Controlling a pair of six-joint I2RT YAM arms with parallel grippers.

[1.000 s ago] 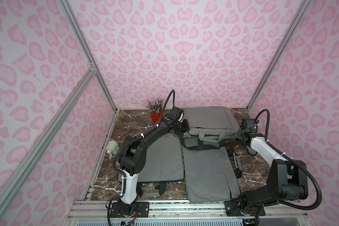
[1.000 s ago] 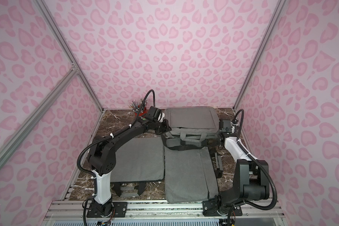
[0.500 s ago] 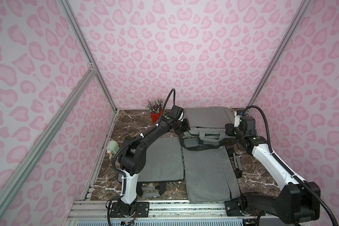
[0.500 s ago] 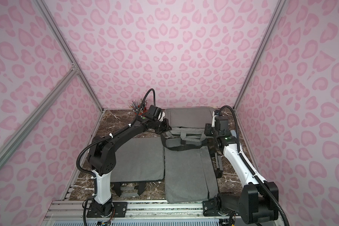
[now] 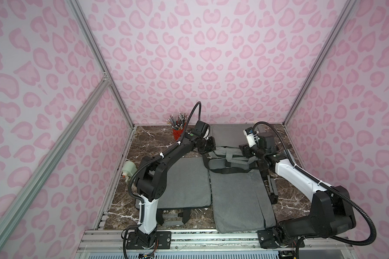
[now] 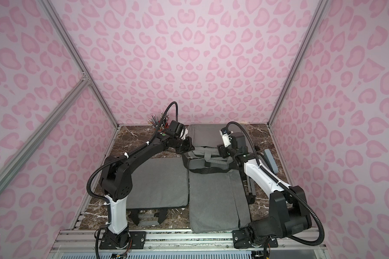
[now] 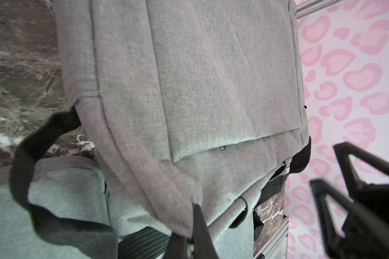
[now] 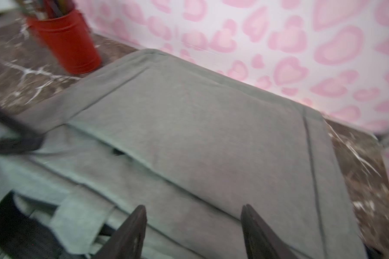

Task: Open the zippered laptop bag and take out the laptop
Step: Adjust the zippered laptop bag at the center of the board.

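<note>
While the left pincer [image 5: 208,145] stays clenched at the far bag's [image 5: 228,134] left near corner, whether on cloth or strap I cannot tell, the right pincer [image 8: 193,233] has swung in from the right edge, spread wide and grasping nothing. The bag seems still zipped, no laptop showing. Two more grey bags lie nearer on the marbled desk [image 5: 148,139]; pink-patterned walls enclose it.
</note>
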